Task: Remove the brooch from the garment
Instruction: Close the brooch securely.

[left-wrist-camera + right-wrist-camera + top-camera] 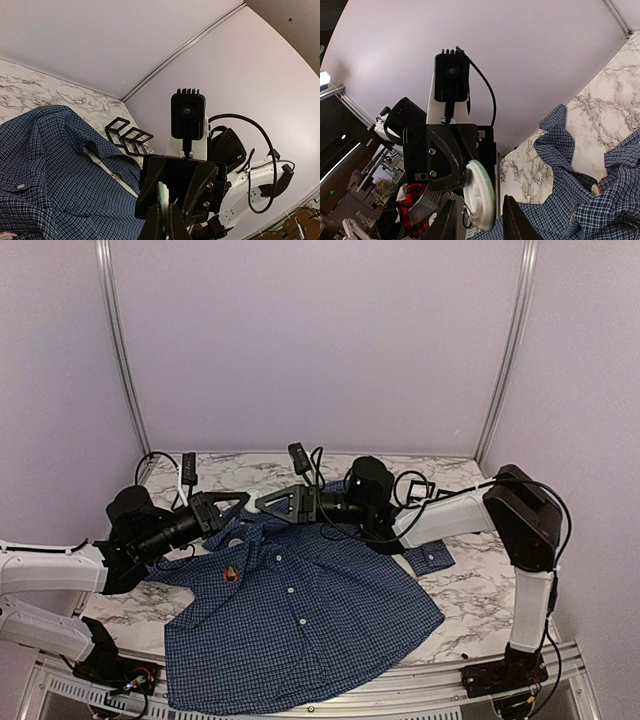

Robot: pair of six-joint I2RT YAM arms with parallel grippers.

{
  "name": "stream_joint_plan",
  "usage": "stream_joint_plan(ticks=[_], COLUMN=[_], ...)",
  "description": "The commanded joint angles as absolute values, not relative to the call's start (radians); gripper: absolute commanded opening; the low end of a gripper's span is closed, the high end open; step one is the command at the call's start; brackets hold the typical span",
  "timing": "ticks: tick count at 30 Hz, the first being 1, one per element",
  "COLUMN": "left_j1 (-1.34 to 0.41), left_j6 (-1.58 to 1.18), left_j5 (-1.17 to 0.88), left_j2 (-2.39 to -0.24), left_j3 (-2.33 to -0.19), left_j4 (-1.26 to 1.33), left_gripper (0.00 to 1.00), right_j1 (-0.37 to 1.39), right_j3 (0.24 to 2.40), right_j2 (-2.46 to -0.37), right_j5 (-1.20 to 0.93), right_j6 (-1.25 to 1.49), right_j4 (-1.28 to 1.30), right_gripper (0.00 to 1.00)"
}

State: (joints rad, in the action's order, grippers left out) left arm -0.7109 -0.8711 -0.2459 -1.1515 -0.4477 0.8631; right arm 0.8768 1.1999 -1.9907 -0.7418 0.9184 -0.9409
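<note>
Brooch [232,573] off the checked shirt [300,625], held up in the left gripper's fingers; left gripper [240,503] closed, right gripper's [262,503] jaws apart.

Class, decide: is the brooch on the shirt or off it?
Off: the brooch is held by the left gripper, above the shirt.

Robot lab cell, plain lilac wall panels [320,340], alu frame rails [120,350], marble-print tabletop [480,590].

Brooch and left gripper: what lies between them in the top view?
Nothing: the left gripper holds the brooch.
</note>
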Motion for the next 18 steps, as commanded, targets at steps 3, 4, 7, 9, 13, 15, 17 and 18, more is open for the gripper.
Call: stream_joint_plan(ticks=[3,4,7,9,13,15,17,18], left_j1=[-0.718,-0.718,-0.719,-0.719,-0.721,-0.721,-0.721,-0.721], left_j6=[-0.848,-0.846,-0.842,-0.838,-0.825,-0.817,-0.811,-0.808], left_j5=[-0.253,-0.254,-0.258,-0.263,-0.271,-0.276,-0.28,-0.283], left_j2=[-1.156,-1.155,-1.154,-1.153,-1.151,-1.15,-1.149,-1.15], left_j3=[-0.477,-0.477,-0.479,-0.48,-0.489,-0.493,-0.497,-0.498], left_j4=[0.864,0.862,0.859,0.858,0.845,0.839,0.834,0.833], left_gripper=[0.0,0.0,0.0,0.0,0.0,0.0,0.0,0.0], right_j1=[0.883,0.883,0.882,0.882,0.881,0.882,0.882,0.881], right_j3=[1.23,1.229,1.233,1.233,1.239,1.241,1.241,1.241], right_j2=[-2.016,-2.018,-2.023,-2.026,-2.031,-2.036,-2.043,-2.047], right_j5=[-0.759,-0.761,-0.764,-0.765,-0.772,-0.778,-0.785,-0.787], right_j6=[0.949,0.952,0.96,0.964,0.97,0.984,1.001,1.008], right_j4=[-0.99,-0.994,-1.0,-1.004,-1.007,-1.019,-1.04,-1.044], right_gripper=[0.24,0.23,0.21,0.2,0.2,0.19,0.19,0.18])
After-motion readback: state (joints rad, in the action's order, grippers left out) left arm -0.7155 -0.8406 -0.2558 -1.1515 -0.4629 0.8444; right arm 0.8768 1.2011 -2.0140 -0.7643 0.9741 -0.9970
